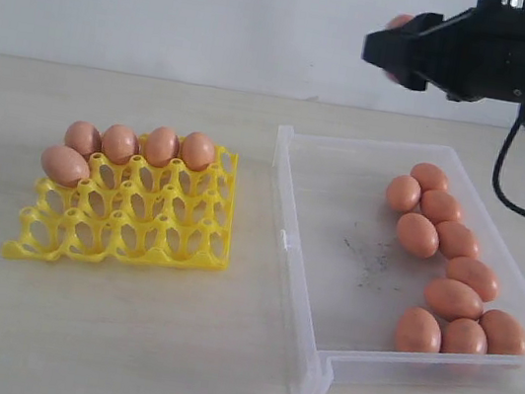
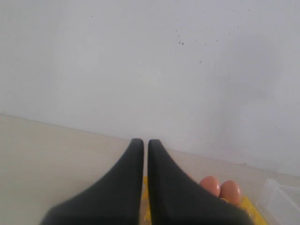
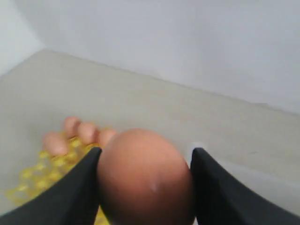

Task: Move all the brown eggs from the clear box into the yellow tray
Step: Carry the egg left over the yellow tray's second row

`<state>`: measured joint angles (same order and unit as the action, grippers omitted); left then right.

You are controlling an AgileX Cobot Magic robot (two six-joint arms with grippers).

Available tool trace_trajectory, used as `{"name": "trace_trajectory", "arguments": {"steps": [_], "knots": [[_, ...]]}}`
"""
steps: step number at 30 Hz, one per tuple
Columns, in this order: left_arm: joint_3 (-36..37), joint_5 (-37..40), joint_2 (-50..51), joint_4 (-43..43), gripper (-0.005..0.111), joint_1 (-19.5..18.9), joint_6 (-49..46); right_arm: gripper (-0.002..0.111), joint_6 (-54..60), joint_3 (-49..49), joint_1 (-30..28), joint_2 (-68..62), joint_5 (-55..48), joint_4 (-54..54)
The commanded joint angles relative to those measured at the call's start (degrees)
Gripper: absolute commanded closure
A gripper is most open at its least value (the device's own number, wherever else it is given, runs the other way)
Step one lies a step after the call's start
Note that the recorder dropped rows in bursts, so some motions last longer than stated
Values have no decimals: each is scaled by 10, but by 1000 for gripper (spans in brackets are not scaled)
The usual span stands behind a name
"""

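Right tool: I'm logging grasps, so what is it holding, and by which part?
A brown egg, clamped at its two sides by the right tool.

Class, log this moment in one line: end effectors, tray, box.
right end effector: shut on brown egg, aloft | left end effector: shut, empty | yellow tray: five eggs | clear box: ten eggs

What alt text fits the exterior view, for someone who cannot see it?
A black robot arm holds a brown egg in its jaws, high above a table. Ten eggs lie in a clear box; five eggs sit in a yellow tray.
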<state>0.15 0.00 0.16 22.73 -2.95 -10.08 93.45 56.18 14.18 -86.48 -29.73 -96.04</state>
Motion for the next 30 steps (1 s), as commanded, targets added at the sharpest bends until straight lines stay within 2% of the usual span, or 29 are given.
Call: {"name": "trace_trajectory", "arguments": {"steps": [1,4,7,10,12,14,18,20,23,25,30], "knots": [[-2,0,-2,2,103,2,-5,109,-159,-4,-1,7,-98,207],[-2,0,-2,2,103,2,-5,109,-285,-15,-1,7,26,358],[-2,0,-2,2,103,2,-5,109,-296,-49,2,7,234,353],[-2,0,-2,2,103,2,-5,109,-312,-88,33,7,485,344],[-2,0,-2,2,103,2,-5,109,-405,-112,56,7,625,402],[-2,0,-2,2,103,2,-5,109,-559,-136,70,7,718,509],[-2,0,-2,2,103,2,-5,109,-868,-146,70,7,742,778],[-2,0,-2,2,103,2,-5,109,-996,-146,70,7,767,1017],[-2,0,-2,2,103,2,-5,109,-1088,-142,70,6,848,1366],[-2,0,-2,2,103,2,-5,109,-1150,-134,72,-2,889,1435],[-2,0,-2,2,103,2,-5,109,-1202,-109,72,-69,949,1388]]}}
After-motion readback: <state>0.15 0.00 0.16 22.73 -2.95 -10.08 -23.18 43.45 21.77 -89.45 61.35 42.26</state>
